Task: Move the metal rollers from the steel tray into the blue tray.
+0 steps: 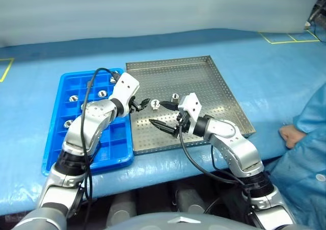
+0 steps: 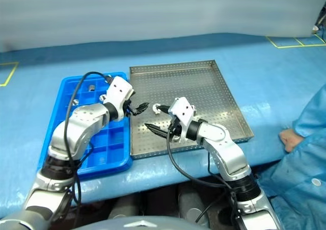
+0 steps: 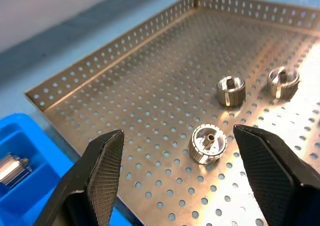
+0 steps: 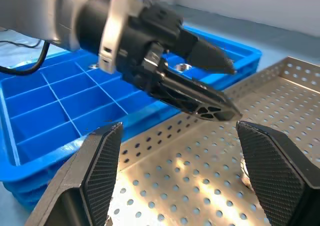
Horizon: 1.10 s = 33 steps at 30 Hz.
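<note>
Nearest, right gripper (image 1: 164, 117), jaws spread and empty, reaching level across the steel tray (image 1: 219, 82) toward the blue tray (image 1: 61, 138). Just past it, left gripper (image 1: 141, 104), also spread wide and empty, tilting down over the tray's edge. Straight ahead between its fingers, one of the metal rollers (image 3: 208, 144), standing with bore upward; two more (image 3: 231, 90) beyond. Left arm probably better placed. Farther left, rollers sitting in blue compartments.

The blue tray (image 1: 56, 133) is set left of the steel tray (image 1: 214, 82), touching it. Rollers (image 3: 207, 144) are spread on the steel tray's floor; others (image 1: 73, 98) are lodged in compartments.
</note>
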{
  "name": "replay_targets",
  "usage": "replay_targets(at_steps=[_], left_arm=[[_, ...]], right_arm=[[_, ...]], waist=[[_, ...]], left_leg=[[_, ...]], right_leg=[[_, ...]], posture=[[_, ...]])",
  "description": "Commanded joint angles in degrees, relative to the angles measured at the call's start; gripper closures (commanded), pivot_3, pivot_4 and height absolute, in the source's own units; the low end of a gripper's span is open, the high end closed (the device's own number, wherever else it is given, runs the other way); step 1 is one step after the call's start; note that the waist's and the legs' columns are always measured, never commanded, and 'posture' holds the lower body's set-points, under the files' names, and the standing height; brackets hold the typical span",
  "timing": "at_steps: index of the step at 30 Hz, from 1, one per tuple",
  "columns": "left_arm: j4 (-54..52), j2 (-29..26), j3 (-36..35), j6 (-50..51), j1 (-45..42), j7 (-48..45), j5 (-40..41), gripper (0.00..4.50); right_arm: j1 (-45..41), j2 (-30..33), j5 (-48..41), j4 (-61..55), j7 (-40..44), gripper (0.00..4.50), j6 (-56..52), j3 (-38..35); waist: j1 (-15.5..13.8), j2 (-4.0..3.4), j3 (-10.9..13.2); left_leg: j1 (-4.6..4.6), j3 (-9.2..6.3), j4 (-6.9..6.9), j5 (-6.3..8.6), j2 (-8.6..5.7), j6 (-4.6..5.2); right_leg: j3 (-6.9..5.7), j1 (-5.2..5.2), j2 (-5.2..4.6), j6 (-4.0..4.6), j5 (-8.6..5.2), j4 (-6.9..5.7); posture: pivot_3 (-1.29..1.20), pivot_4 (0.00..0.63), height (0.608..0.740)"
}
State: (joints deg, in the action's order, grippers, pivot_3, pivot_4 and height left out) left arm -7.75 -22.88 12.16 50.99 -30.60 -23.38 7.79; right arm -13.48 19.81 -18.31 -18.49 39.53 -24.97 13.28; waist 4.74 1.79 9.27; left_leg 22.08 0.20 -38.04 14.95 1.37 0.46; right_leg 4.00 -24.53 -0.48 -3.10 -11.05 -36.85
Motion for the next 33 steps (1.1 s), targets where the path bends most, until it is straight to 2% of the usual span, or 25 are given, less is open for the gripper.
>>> replay_targets(at_steps=[1,7,15,25,29,31,33], left_arm=[[7.0,1.68,2.09,-2.84,-4.33,0.57,-2.81,0.7],[12.71,4.37,2.72,-5.13,-6.7,-0.35,-3.89,0.7],[15.46,4.37,3.55,-4.43,-5.99,-0.03,-6.67,0.7],[17.34,5.84,3.55,-4.06,-4.79,0.01,-7.92,0.7],[17.16,6.04,3.5,-4.13,-4.81,-0.7,-7.89,1.55],[16.5,5.64,4.14,-5.02,-4.68,-1.83,-7.97,2.25],[16.16,5.61,3.88,-5.62,-4.52,-2.43,-7.69,2.25]], right_arm=[[1.18,-0.27,-0.04,-4.19,-1.69,0.67,1.22,-1.3],[2.8,-0.84,0.2,-5.84,-3.87,0.67,1.53,-1.31],[2.79,-0.92,0.32,-5.38,-4.73,0.67,2.11,-0.8],[1.65,-1.72,1.13,-4.74,-4.61,0.67,2.25,0.21],[1.5,-1.89,1.43,-4.53,-4.62,0.67,2.24,0.24],[1.49,-1.92,1.51,-4.23,-4.47,0.67,2.14,0.32],[1.36,-1.76,2.52,-3.37,-4.76,0.67,1.99,0.76]], waist=[[0.81,0.0,0.0],[3.19,-0.01,0.0],[5.32,-0.01,0.0],[5.66,-0.01,0.0],[5.56,-0.01,0.0],[5.56,-0.01,0.0],[5.59,-0.01,0.0]], left_leg=[[0.03,0.0,0.0,0.0,0.0,0.0],[0.27,-0.03,-0.03,0.01,-0.01,-0.01],[0.38,-0.09,-0.12,0.01,-0.02,-0.01],[0.4,-0.3,-0.14,0.01,-0.03,-0.01],[0.4,-0.3,-0.15,0.01,-0.05,-0.01],[0.4,-0.31,-0.15,0.01,-0.06,-0.01],[0.4,-0.3,-0.15,0.01,-0.06,-0.01]], right_leg=[[0.0,-0.03,0.0,-0.01,0.01,0.01],[0.01,-0.18,-0.03,-0.07,0.05,0.04],[0.01,-0.26,-0.03,-0.16,0.09,0.01],[0.02,-0.26,-0.04,-0.2,0.12,0.01],[0.02,-0.26,-0.06,-0.21,0.12,0.01],[0.02,-0.25,-0.06,-0.22,0.13,0.01],[0.02,-0.25,-0.06,-0.22,0.13,0.01]], posture=[[-0.21,0.15,0.74],[-0.24,0.15,0.74],[-0.23,0.15,0.74],[-0.21,0.15,0.74],[-0.21,0.15,0.74],[-0.22,0.15,0.74],[-0.22,0.15,0.74]])
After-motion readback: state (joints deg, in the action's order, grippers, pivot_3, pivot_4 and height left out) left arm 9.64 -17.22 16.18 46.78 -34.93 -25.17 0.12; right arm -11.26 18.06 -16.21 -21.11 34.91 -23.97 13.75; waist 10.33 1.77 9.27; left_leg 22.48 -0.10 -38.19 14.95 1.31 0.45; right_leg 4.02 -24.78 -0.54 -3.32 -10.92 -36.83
